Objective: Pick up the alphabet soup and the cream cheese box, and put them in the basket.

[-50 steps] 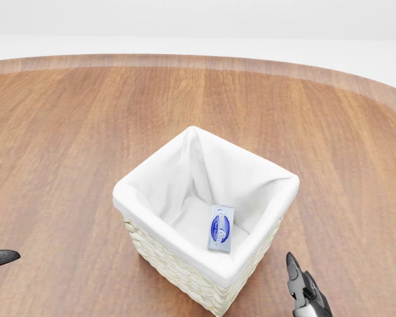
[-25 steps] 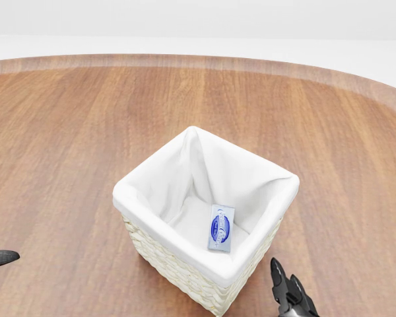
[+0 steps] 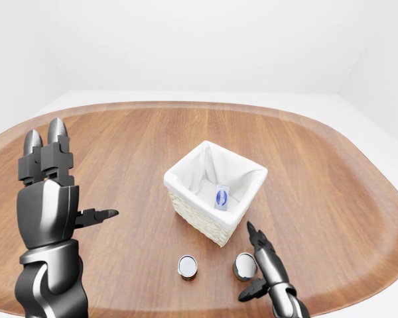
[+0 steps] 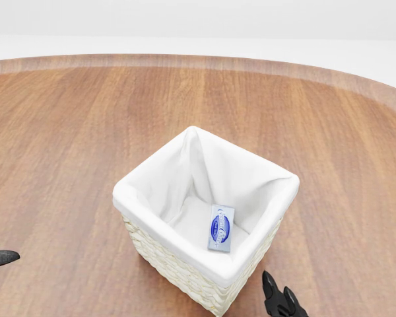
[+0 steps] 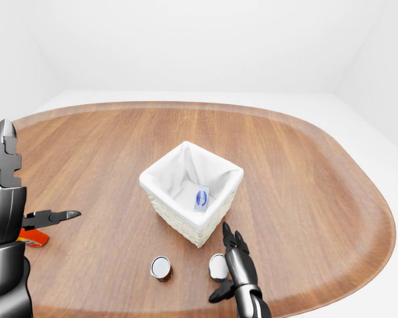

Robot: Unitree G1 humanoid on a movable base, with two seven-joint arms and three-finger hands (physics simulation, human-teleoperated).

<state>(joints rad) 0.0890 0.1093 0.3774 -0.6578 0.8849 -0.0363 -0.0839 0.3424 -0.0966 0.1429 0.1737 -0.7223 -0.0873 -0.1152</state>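
Scanning left to right across the left-eye view: left hand (image 3: 53, 192) raised high over the table (image 3: 119, 139), fingers spread and upright, thumb stuck out sideways, holding nothing, well apart from everything (probably parked out of the way while the other arm works). Small orange-red object (image 5: 32, 236) just under that hand's thumb in the right-eye view, mostly hidden; cannot tell what it is. Left can (image 3: 187, 266) upright near the table's lower edge, light top showing. Basket (image 3: 245, 173) above and between the cans, cloth-lined, with the cream cheese box (image 4: 221, 228) already lying flat on its floor, so that half looks done. Right can (image 3: 245, 265) just below the basket's lower corner, close beside the right hand (image 3: 264, 262); fingers spread, not closed on anything, thumb curled under, apparently lining up for a side grasp. Labels unreadable from above; cannot tell which can is the alphabet soup. Likely step: closing on the right can.
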